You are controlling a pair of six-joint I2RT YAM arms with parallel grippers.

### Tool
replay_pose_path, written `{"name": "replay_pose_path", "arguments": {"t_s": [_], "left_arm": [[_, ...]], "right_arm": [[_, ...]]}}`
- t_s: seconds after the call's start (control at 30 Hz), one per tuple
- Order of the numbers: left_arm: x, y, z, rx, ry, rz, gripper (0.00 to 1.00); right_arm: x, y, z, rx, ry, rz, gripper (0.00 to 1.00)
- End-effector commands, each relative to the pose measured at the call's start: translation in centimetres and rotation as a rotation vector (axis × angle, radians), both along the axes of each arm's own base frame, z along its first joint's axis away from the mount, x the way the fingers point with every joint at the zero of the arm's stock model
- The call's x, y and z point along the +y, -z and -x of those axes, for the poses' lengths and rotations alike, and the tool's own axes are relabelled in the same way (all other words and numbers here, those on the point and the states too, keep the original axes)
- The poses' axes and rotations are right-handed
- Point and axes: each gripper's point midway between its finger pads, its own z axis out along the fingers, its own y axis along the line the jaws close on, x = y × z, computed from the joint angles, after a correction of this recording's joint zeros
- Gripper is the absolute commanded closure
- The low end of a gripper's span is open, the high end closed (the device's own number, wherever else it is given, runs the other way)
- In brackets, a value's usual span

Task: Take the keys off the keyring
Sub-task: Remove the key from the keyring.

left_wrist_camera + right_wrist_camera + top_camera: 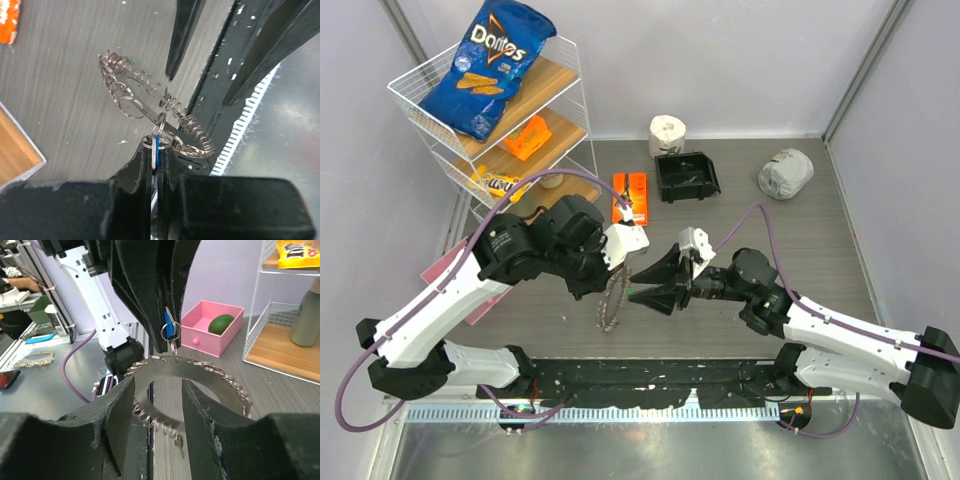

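Note:
My left gripper (156, 150) is shut on a blue-headed key (158, 144), which shows edge-on between its pads. The keyring (170, 105), a flat silver ring fringed with small wire loops, hangs from that key by a small split ring, above the table. In the top view the keyring (611, 300) dangles below my left gripper (620, 262). My right gripper (157, 385) is open, its two fingers standing just short of the keyring's (200, 372) near band without closing on it. The blue key (168, 325) sits just above, in the left fingers (150, 290).
A wire shelf (575, 90) with a Doritos bag (490, 65) stands at the back left. An orange packet (630, 195), a black bin (687, 177), a paper roll (667, 132) and a grey bundle (786, 173) lie behind the arms. A pink box (212, 325) sits left.

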Motion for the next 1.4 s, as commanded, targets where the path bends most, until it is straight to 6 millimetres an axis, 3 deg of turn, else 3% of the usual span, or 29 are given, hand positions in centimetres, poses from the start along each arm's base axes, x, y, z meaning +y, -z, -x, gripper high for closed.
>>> {"name": "replay_pose_path", "arguments": {"t_s": [0.0, 0.57, 0.63, 0.7, 0.77, 0.9, 1.07, 1.2, 1.37], "left_arm": [[-0.3, -1.4, 3.0, 0.112, 0.068, 0.065, 1.0], [-1.3, -1.6, 5.8, 0.217, 0.187, 0.137, 1.0], [-1.4, -1.6, 6.0, 0.222, 0.195, 0.135, 1.0], [-1.4, -1.4, 6.2, 0.229, 0.199, 0.13, 1.0], [-1.5, -1.5, 6.3, 0.23, 0.207, 0.132, 1.0], [-1.4, -1.2, 6.6, 0.24, 0.217, 0.127, 1.0], [-1.5, -1.1, 6.7, 0.244, 0.221, 0.125, 1.0], [-1.5, -1.1, 6.5, 0.235, 0.216, 0.121, 1.0], [-1.7, -0.9, 6.5, 0.248, 0.211, 0.119, 1.0]], "right_arm": [[1.0, -1.9, 1.2, -0.115, -0.046, -0.066, 0.52], [1.5, -2.9, 1.4, -0.153, -0.056, -0.091, 0.57], [1.5, -3.0, 1.4, -0.153, -0.056, -0.092, 0.62], [1.5, -3.1, 1.2, -0.153, -0.04, -0.094, 0.75], [1.4, -3.1, 0.9, -0.151, -0.022, -0.094, 0.83], [1.3, -3.0, 0.4, -0.147, 0.003, -0.086, 0.87], [1.3, -3.3, 0.9, -0.149, -0.019, -0.094, 0.87], [0.8, -3.5, 0.9, -0.145, -0.003, -0.099, 0.75], [-0.2, -3.5, 1.1, -0.164, 0.016, -0.091, 0.71]]}}
